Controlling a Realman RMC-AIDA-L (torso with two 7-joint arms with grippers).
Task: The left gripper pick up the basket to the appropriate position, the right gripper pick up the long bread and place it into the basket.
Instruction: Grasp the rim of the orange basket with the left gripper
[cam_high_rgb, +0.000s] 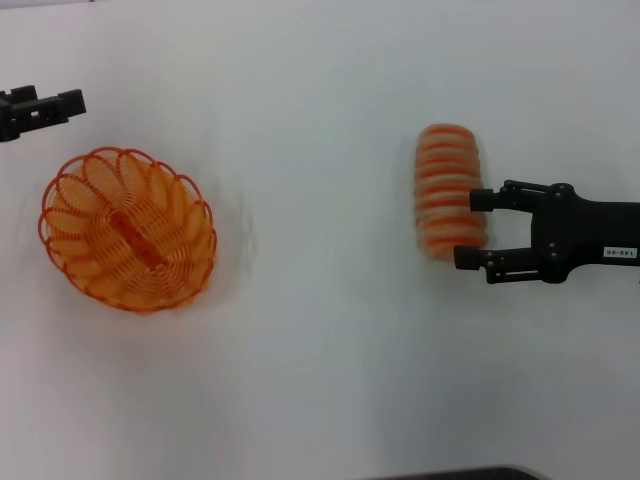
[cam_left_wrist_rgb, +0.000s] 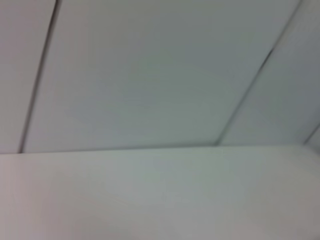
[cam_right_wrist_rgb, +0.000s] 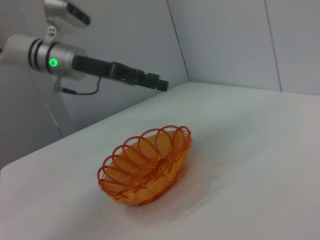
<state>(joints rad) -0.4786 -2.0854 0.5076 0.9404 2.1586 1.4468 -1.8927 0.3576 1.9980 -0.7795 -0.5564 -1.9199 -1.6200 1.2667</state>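
The orange wire basket (cam_high_rgb: 128, 228) stands upright on the white table at the left; it also shows in the right wrist view (cam_right_wrist_rgb: 145, 167), and it is empty. The long bread (cam_high_rgb: 448, 175), tan with orange stripes, lies on the table at the right. My right gripper (cam_high_rgb: 466, 230) is open at the bread's near end, one finger over the loaf's right side and the other just past its end. My left gripper (cam_high_rgb: 60, 104) hovers behind the basket at the far left, apart from it; it also shows in the right wrist view (cam_right_wrist_rgb: 152, 82).
The white table (cam_high_rgb: 330, 350) stretches between basket and bread with nothing on it. A dark edge (cam_high_rgb: 470, 474) shows at the table's front. The left wrist view shows only the wall (cam_left_wrist_rgb: 150, 75) and the table top (cam_left_wrist_rgb: 160, 200).
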